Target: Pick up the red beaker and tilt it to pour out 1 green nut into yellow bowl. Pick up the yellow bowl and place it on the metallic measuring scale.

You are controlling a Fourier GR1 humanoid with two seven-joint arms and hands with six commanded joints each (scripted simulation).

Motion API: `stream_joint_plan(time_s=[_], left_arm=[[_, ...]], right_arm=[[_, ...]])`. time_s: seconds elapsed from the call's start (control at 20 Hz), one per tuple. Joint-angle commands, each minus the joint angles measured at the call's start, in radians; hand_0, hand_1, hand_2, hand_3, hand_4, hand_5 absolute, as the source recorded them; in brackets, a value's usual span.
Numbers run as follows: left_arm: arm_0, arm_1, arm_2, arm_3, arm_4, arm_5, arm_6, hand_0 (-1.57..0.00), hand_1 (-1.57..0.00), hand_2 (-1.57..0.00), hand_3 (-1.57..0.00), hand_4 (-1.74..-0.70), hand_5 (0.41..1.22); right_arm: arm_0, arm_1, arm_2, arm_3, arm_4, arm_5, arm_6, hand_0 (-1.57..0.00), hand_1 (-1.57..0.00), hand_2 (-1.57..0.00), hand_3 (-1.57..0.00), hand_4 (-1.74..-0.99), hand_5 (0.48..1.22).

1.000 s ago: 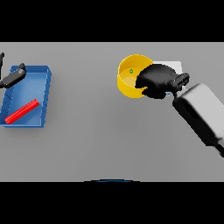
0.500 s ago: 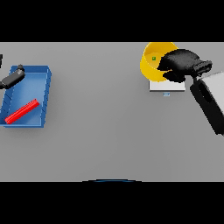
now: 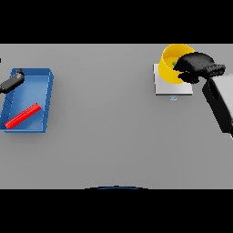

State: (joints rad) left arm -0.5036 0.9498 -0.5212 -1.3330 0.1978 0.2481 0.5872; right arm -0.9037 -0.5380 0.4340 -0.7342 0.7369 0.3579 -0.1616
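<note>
While clamped by right hand [image 3: 195,63] at its rim, round yellow plastic bowl [image 3: 171,68] over flat metallic scale [image 3: 164,86] seems light, rigid, slippery

Bowl [image 3: 170,68] sits over the scale [image 3: 172,86] near the table's [image 3: 109,136] far right corner — tray [image 3: 45,98] at the left edge, a stick [image 3: 22,115] in it.

Over on the left of the grey table [image 3: 109,136] sits a blue tray [image 3: 49,98], open-topped and slightly skewed. Inside it a red stick-like piece [image 3: 22,116] lies diagonally across the floor, near the lower end.
</note>
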Motion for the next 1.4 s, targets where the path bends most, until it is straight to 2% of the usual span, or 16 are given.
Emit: stream_joint_plan(time_s=[0.0, 0.25, 0.3, 0.35, 0.4, 0.5, 0.55, 0.6, 0.65, 0.75, 0.9, 1.1, 1.35], left_arm=[[-0.006, -0.003, -0.004, 0.003, -0.007, 0.005, 0.01, 0.0, 0.0, 0.0, 0.0, -0.81, 0.749], [-0.005, 0.001, -0.003, -0.014, -0.006, 0.008, 0.008, 0.0, 0.0, 0.0, 0.0, -0.8, 0.725], [-0.006, -0.001, -0.003, -0.006, -0.006, 0.004, 0.001, 0.0, 0.0, 0.0, 0.0, -0.81, 0.728], [-0.015, -0.013, -0.004, 0.005, -0.005, 0.002, 0.003, 0.0, 0.0, 0.0, 0.0, -0.81, 0.734], [-0.02, -0.017, -0.009, 0.011, -0.009, 0.0, 0.011, 0.0, 0.0, 0.0, 0.0, -0.81, 0.734], [-0.023, -0.015, -0.009, 0.013, -0.011, -0.004, 0.009, 0.0, 0.0, 0.0, 0.0, -0.81, 0.74], [-0.022, -0.019, -0.009, 0.014, -0.006, -0.006, 0.006, 0.0, 0.0, 0.0, 0.0, -0.81, 0.745], [-0.027, -0.027, -0.013, 0.022, -0.009, -0.008, 0.004, 0.0, 0.0, 0.0, 0.0, -0.81, 0.745], [-0.028, -0.031, -0.015, 0.031, -0.012, -0.006, 0.009, 0.0, 0.0, 0.0, 0.0, -0.81, 0.744], [-0.016, -0.029, -0.012, 0.023, -0.011, 0.003, -0.002, 0.0, 0.0, 0.0, 0.0, -0.81, 0.745], [-0.043, -0.034, -0.014, 0.046, -0.016, -0.012, 0.009, 0.0, 0.0, 0.0, 0.0, -0.81, 0.738], [-0.037, -0.042, -0.01, 0.066, -0.014, -0.01, -0.007, 0.0, 0.0, 0.0, 0.0, -0.81, 0.736], [-0.041, -0.045, -0.008, 0.057, -0.01, -0.005, -0.009, 0.0, 0.0, 0.0, 0.0, -0.82, 0.734]], right_arm=[[-0.009, 0.01, 0.001, 0.041, 0.004, -0.018, -0.012, -1.57, -1.57, -1.57, -1.41, -1.724, 1.221], [-0.02, 0.052, 0.018, 0.139, 0.006, -0.067, -0.004, -1.57, -1.49, -1.57, -1.5, -1.727, 1.221], [-0.022, 0.059, 0.02, 0.15, 0.003, -0.08, -0.009, -1.57, -1.48, -1.57, -1.51, -1.727, 1.221], [-0.025, 0.049, 0.023, 0.163, 0.001, -0.086, -0.04, -1.57, -1.46, -1.57, -1.5, -1.724, 1.221], [-0.029, 0.052, 0.025, 0.169, -0.003, -0.08, -0.032, -1.55, -1.42, -1.57, -1.48, -1.721, 1.221], [-0.041, 0.059, 0.024, 0.185, -0.017, -0.065, -0.025, -1.54, -1.41, -1.57, -1.17, -1.728, 1.221], [-0.048, 0.063, 0.021, 0.199, -0.022, -0.054, -0.025, -1.54, -1.44, -1.5, -1.02, -1.659, 1.221], [-0.052, 0.062, 0.017, 0.204, -0.026, -0.052, -0.013, -1.52, -1.35, -1.35, -0.91, -1.596, 1.134], [-0.047, 0.07, 0.016, 0.219, -0.027, -0.051, -0.003, -1.22, -1.08, -1.13, -0.82, -1.548, 1.053], [-0.057, 0.067, 0.016, 0.237, -0.027, -0.041, -0.024, -0.78, -0.69, -0.81, -0.71, -1.47, 0.928], [-0.062, 0.072, 0.016, 0.244, -0.031, -0.029, -0.042, -0.4, -0.35, -0.52, -0.6, -1.41, 0.821], [-0.088, 0.076, 0.032, 0.3, -0.005, -0.039, -0.086, -0.16, -0.14, -0.29, -0.47, -1.356, 0.755], [-0.12, 0.092, 0.044, 0.351, 0.014, -0.031, -0.103, -0.05, -0.05, -0.12, -0.35, -1.308, 0.733]])
